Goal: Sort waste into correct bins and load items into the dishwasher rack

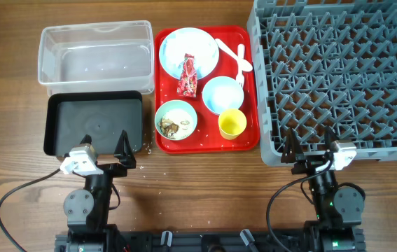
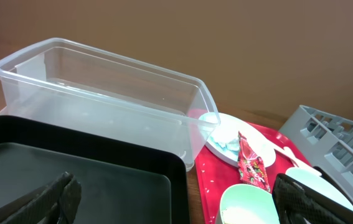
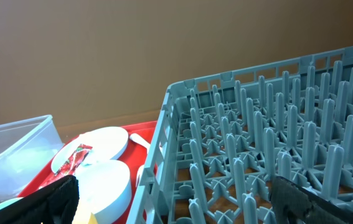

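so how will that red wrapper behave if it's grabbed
The red wrapper looks crinkled and thin, so it is probably floppy and very light. Its shiny-looking film may slip or crumple in a pinch. It lies across the plate rim, so a push would likely slide it off.

Both arms sit low at the near edge of the tabletop, folded over their bases. Left arm (image 1: 92, 192) is toward the near-left corner, right arm (image 1: 332, 192) toward the near-right corner. Left gripper (image 1: 106, 147) points at the far edge, jaws spread wide, empty. Right gripper (image 1: 309, 145) is the same: aimed at the far edge, jaws wide apart, empty. Both wrists roughly level.
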